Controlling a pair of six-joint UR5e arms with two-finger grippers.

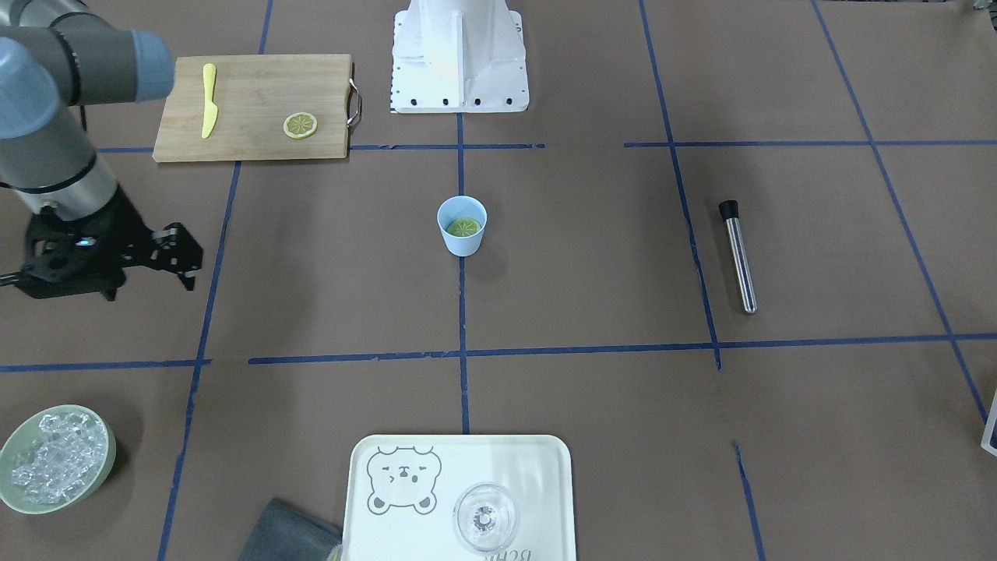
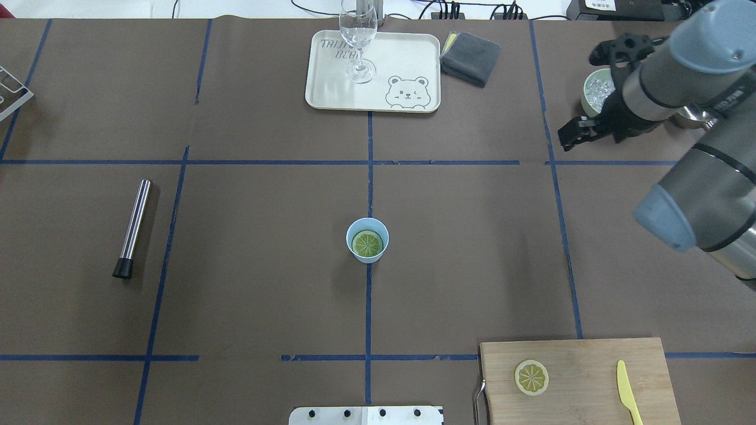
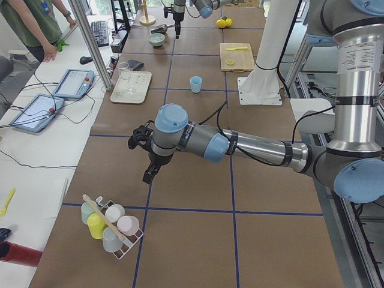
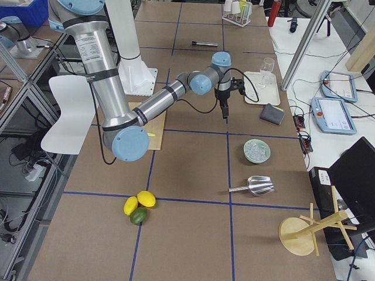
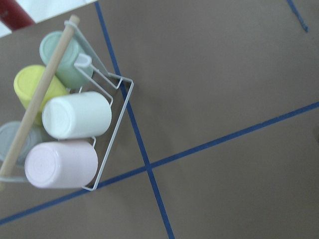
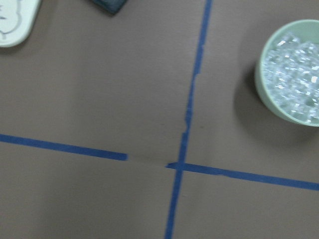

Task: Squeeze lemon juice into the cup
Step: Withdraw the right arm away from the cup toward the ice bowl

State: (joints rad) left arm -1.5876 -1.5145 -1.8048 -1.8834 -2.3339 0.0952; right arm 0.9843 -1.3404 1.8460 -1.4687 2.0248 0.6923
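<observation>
The light-blue cup (image 1: 461, 240) stands upright at the table's middle, with one lemon slice (image 1: 464, 227) lying flat inside it; the slice also shows in the overhead view (image 2: 367, 243). The second lemon slice (image 1: 300, 125) lies on the wooden cutting board (image 1: 257, 93). My right gripper (image 1: 183, 259) hangs empty well away from the cup, between the board and the ice bowl; its fingers are spread apart. My left gripper (image 3: 148, 175) shows only in the exterior left view, above the cup rack, so I cannot tell whether it is open or shut.
A yellow knife (image 1: 209, 101) lies on the board. A steel muddler (image 1: 738, 257) lies on the robot's left side. A tray (image 1: 530, 467) with a clear glass (image 1: 484, 516), a grey cloth (image 2: 469, 56) and the ice bowl (image 1: 54, 460) are on the far side. A cup rack (image 5: 65, 114) is under the left wrist.
</observation>
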